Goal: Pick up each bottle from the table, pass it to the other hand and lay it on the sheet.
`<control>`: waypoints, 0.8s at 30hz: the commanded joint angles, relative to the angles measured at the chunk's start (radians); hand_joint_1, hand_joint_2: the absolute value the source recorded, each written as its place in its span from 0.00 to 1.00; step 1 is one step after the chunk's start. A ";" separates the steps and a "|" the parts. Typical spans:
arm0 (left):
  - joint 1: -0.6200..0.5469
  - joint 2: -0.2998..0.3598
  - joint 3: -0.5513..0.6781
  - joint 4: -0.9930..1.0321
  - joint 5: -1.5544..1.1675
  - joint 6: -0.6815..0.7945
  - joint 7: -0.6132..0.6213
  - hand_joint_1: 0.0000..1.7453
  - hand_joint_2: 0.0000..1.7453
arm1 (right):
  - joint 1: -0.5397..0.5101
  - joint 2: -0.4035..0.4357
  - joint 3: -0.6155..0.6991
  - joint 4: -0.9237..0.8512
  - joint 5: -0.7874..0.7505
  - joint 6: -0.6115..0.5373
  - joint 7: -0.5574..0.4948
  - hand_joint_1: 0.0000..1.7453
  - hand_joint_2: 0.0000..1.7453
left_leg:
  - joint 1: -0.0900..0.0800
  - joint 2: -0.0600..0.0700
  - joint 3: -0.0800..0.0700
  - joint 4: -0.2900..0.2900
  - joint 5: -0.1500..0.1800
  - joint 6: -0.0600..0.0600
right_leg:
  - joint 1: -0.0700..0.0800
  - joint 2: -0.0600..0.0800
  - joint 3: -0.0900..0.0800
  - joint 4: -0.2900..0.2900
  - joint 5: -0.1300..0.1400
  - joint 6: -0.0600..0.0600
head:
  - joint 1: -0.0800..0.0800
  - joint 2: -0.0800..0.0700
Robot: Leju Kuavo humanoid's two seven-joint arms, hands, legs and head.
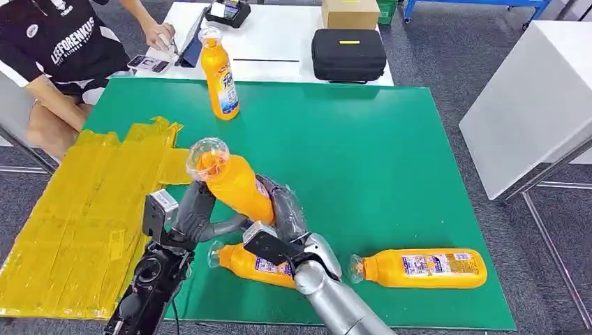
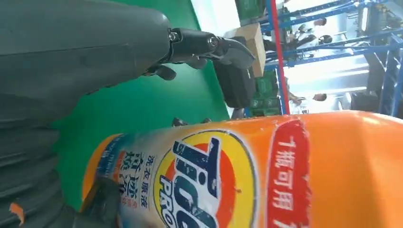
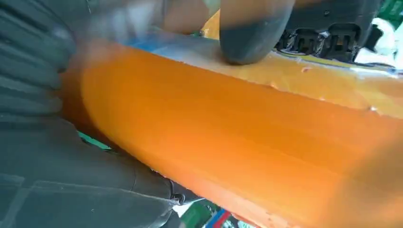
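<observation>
An orange detergent bottle [image 1: 234,183] hangs tilted above the green table [image 1: 363,160], cap up and to the left. My right hand [image 1: 287,211] grips its lower end, pressed tight against the orange body [image 3: 247,137]. My left hand [image 1: 197,211] cups the bottle just below the neck. One dark finger [image 2: 100,203] rests on the label [image 2: 204,185], while the thumb [image 2: 85,42] stands off it. A second bottle [image 1: 253,266] lies under my hands, a third [image 1: 420,269] lies at the front right, and another [image 1: 220,73] stands upright at the back. The yellow sheet [image 1: 84,209] covers the table's left side.
A person [image 1: 56,49] sits at the back left by a white table [image 1: 272,42]. That table carries a black case [image 1: 348,54], a cardboard box [image 1: 349,12] and small devices. Another white table [image 1: 530,105] stands to the right.
</observation>
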 commanded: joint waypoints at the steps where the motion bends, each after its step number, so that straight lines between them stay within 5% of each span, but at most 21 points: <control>1: -0.124 -0.010 -0.015 0.141 0.007 0.000 -0.020 0.00 1.00 | -0.027 0.007 0.145 0.203 0.144 -0.163 0.136 1.00 1.00 | 0.001 -0.004 0.006 0.000 -0.002 0.001 | 0.002 -0.004 0.007 0.000 -0.003 -0.006 | 0.000 0.000; 8: -0.135 -0.018 0.009 0.160 0.002 -0.006 -0.024 0.00 1.00 | -0.050 0.017 0.174 0.259 0.266 -0.234 0.250 1.00 1.00 | 0.001 -0.004 0.006 0.000 -0.002 0.001 | 0.002 -0.005 0.007 0.000 -0.003 -0.006 | 0.000 0.000; 24: -0.130 -0.029 0.054 0.188 -0.032 -0.013 -0.035 0.00 1.00 | -0.065 0.009 0.085 0.261 0.249 -0.294 0.208 1.00 1.00 | 0.000 -0.002 0.003 0.000 -0.001 0.001 | 0.001 -0.003 0.002 -0.001 -0.001 -0.004 | 0.000 0.000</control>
